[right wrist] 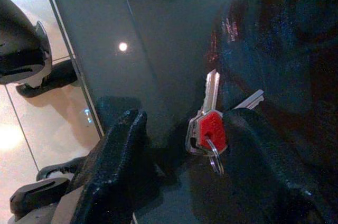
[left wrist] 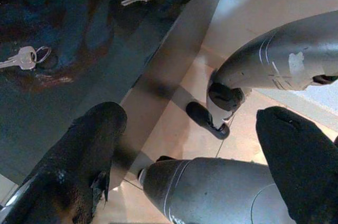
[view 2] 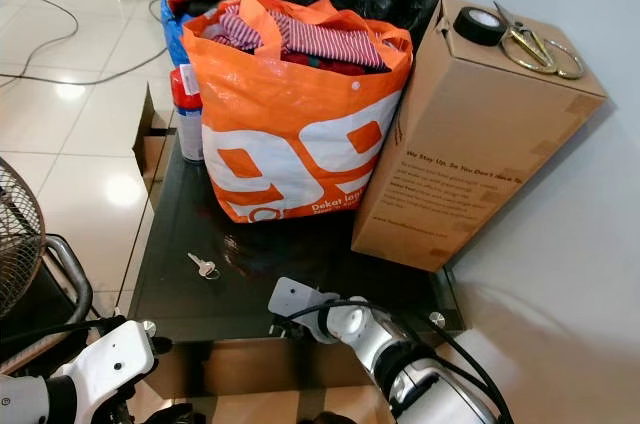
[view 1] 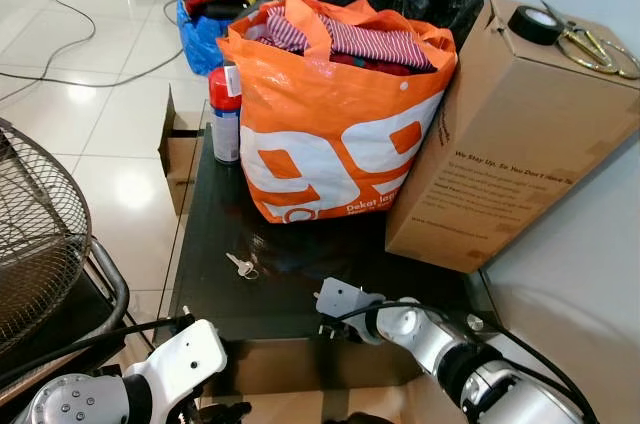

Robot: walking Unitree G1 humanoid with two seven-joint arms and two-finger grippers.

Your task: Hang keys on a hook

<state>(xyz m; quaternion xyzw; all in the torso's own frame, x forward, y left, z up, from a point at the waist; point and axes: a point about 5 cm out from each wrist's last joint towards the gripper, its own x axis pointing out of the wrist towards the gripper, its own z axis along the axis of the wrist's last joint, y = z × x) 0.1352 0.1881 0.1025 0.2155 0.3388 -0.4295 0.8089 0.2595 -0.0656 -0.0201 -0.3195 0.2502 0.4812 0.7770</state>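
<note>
Red-capped keys (right wrist: 210, 123) lie between the right gripper's (right wrist: 198, 145) spread fingers — untouched.

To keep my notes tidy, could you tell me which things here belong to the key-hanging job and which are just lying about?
Job: red-headed keys, open right gripper straddling them, silver keys, glass table.
Lying about: orange bag, cardboard box, tape roll, scissors, spray can, fan, idle left gripper.
</note>
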